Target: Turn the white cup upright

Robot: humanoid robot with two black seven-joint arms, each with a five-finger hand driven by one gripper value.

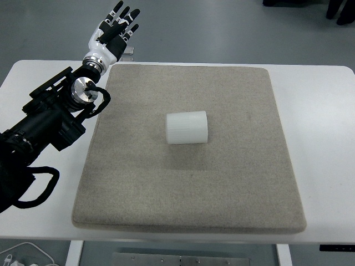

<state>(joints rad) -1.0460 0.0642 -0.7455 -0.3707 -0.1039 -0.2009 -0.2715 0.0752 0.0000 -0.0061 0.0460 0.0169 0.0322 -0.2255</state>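
Lying on its side, the white cup (187, 127) waits mid-mat (138, 188).
Left robot hand (115, 31) hovers far off, fingers spread, empty, leaving clear access.

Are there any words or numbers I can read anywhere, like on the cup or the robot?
None. The cup is plain white, and the mat, the table and the left hand show no print that can be read.

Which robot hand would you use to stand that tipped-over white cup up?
Probably left. The left robot hand hangs open beyond the mat's far left corner; the white cup lies sideways mid-mat. No right arm shows.
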